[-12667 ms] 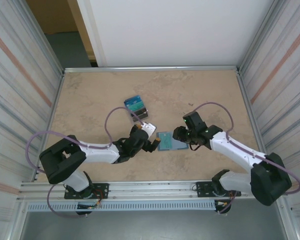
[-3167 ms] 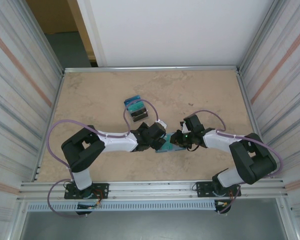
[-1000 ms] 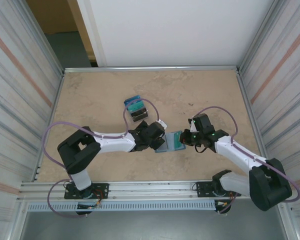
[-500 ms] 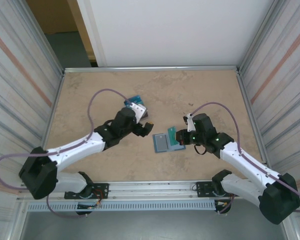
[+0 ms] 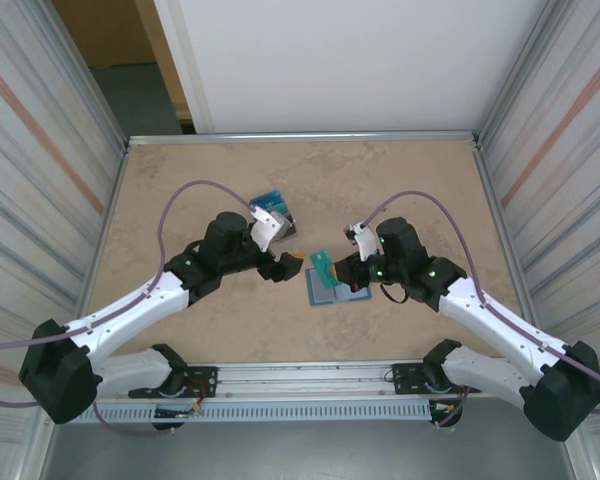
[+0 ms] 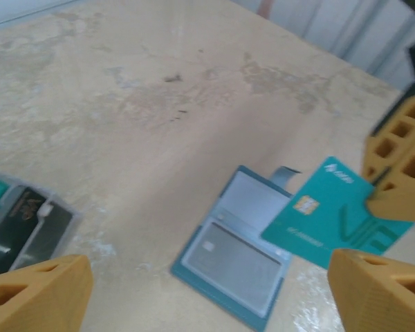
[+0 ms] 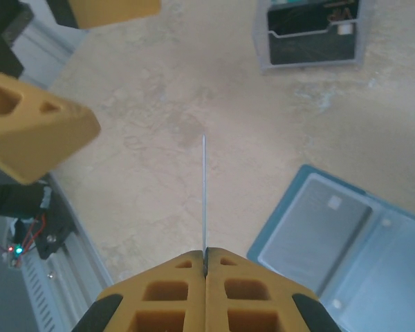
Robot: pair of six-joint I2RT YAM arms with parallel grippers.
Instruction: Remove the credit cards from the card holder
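Observation:
The card holder [image 5: 328, 290] lies open and flat on the table, its grey-blue pocket panels facing up [image 6: 235, 249] [image 7: 339, 242]. A grey card with a chip [image 6: 228, 266] sits in its nearer pocket. My right gripper [image 5: 343, 268] [image 7: 205, 254] is shut on a teal-green credit card [image 5: 323, 265] [image 6: 325, 218], held clear above the holder and seen edge-on in the right wrist view [image 7: 204, 194]. My left gripper [image 5: 283, 262] [image 6: 207, 283] hangs open to the left of the holder, with nothing between its fingers.
A small black piece with blue-green cards [image 5: 272, 208] [image 6: 21, 225] [image 7: 311, 31] lies behind the left gripper. Metal rails border the table [image 5: 380, 180] on all sides, and corrugated walls stand left and right.
The left gripper has risen clear of the holder. The right gripper has lifted the teal card out of the holder and carried it leftward.

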